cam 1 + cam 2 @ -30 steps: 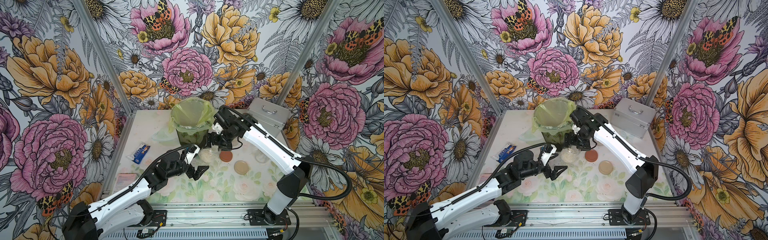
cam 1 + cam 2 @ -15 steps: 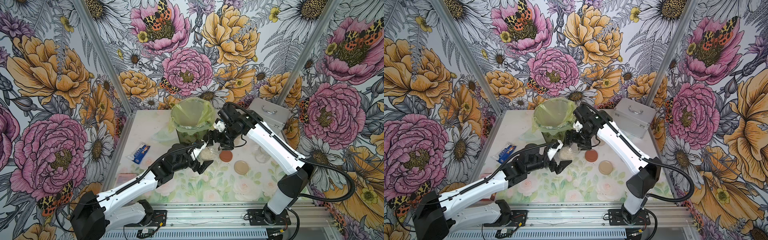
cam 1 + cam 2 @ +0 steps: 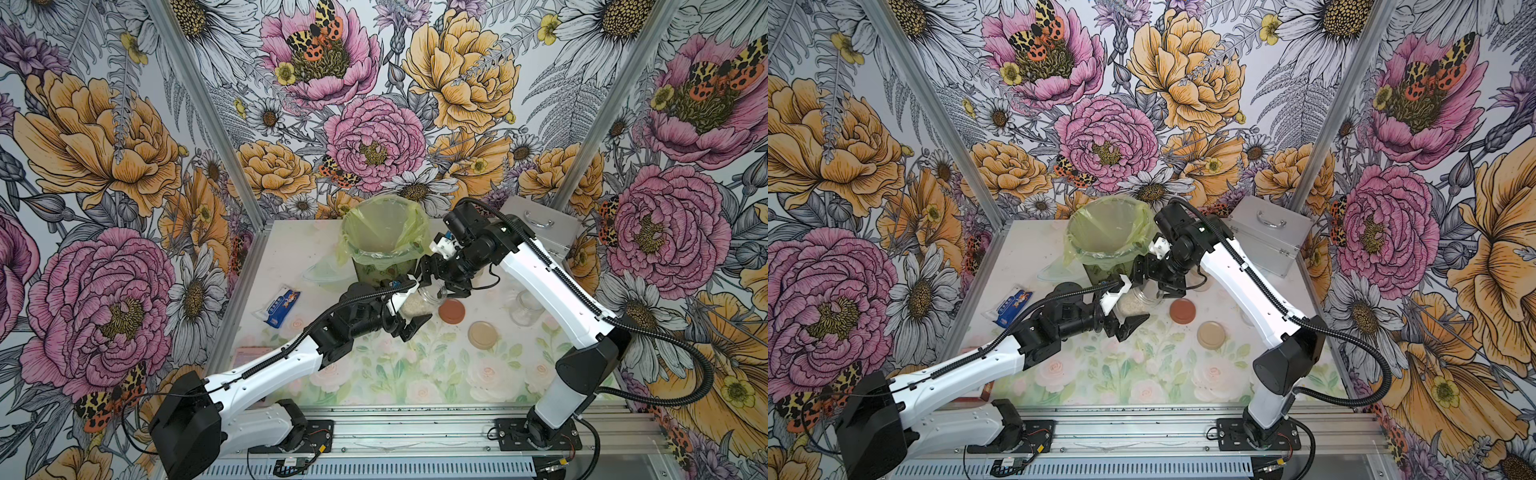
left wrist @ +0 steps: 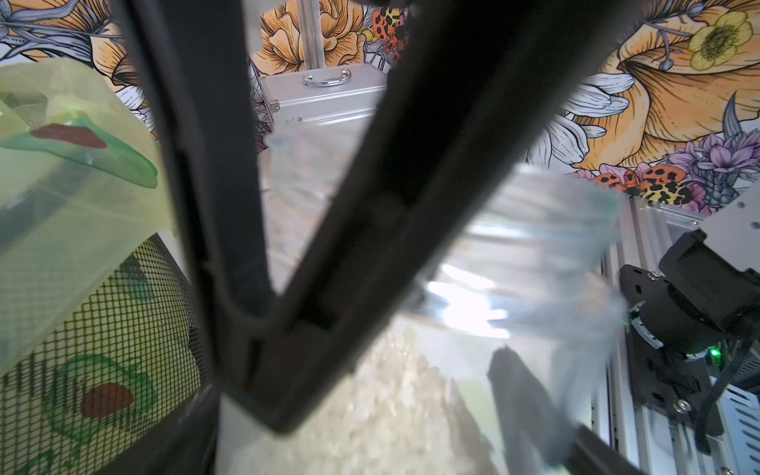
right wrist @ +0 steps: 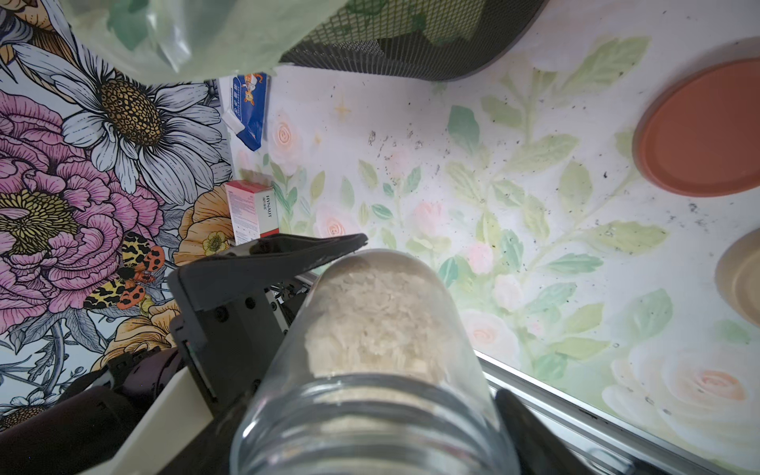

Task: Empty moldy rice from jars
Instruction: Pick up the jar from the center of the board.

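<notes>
- The moldy rice [image 5: 370,312] lies heaped at the base end of an open jar [image 3: 424,296]. The jar is tilted clear of the desk near its middle, just in front of the bin [image 3: 374,271] at the back edge.
- The right pincer [image 3: 441,286] pinches the jar by its neck. The left pincer [image 3: 414,304] has its jaws on either side of the base end, but they are wide open and do not press the glass.
- Smooth glass probably slips, so the left pincer should seat squarely before the right one loosens.
- The mouth should pass over the bin's rim before the jar tips further.
</notes>
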`<state>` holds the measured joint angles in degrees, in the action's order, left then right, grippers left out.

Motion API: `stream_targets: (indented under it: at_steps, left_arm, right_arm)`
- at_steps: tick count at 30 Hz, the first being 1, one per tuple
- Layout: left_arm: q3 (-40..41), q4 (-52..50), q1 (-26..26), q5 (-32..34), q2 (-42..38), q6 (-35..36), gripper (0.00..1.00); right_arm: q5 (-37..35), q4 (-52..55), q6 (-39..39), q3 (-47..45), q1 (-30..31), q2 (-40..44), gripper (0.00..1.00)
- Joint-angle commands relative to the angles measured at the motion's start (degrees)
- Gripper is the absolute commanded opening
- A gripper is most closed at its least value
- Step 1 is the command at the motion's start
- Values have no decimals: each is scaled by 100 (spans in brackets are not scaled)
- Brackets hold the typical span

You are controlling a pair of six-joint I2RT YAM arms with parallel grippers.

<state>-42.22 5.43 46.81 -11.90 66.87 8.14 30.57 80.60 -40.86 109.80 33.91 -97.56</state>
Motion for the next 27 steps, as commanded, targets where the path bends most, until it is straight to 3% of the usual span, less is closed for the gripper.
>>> stream_targets:
  at_steps: [1,17,24,27]
  left_arm:
    - [-20,1,0,67,98,245,98]
    - [32,123,75,98,-49,-63,69]
    - [-16,219,151,256,-103,-308,38]
    - [-20,213,196,369,-165,-339,25]
  right_arm:
    - [833,-62,-104,331,64,184,14]
    - [971,-49,52,499,19,7,14]
    - [925,-53,154,547,28,-77,18]
    - [912,-53,182,619,32,-126,24]
